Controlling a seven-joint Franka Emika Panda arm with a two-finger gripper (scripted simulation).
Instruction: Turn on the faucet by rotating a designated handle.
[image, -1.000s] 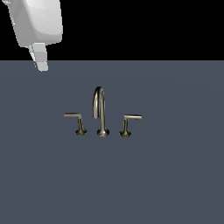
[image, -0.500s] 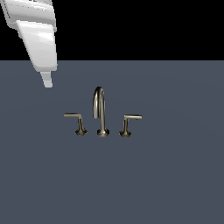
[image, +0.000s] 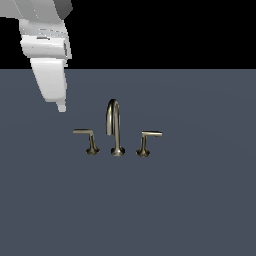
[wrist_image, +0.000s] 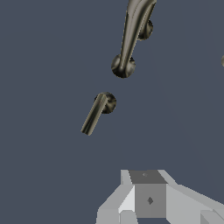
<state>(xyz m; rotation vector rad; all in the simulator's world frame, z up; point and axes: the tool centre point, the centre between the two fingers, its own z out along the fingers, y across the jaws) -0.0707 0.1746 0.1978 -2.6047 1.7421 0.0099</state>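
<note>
While the grey tabletop (image: 200, 200) fills the lower part of the exterior view, the white arm (image: 45, 45) slants down from that view's upper left. Its pincer (image: 61, 107) hangs above the surface, touching nothing; whether its jaws are wide or narrow cannot be told. The faucet (image: 115, 127) stands mid-tabletop. The handle (image: 87, 140), lever jutting toward the exterior view's left, sits below the pincer, toward that view's right, apart from it.
</note>
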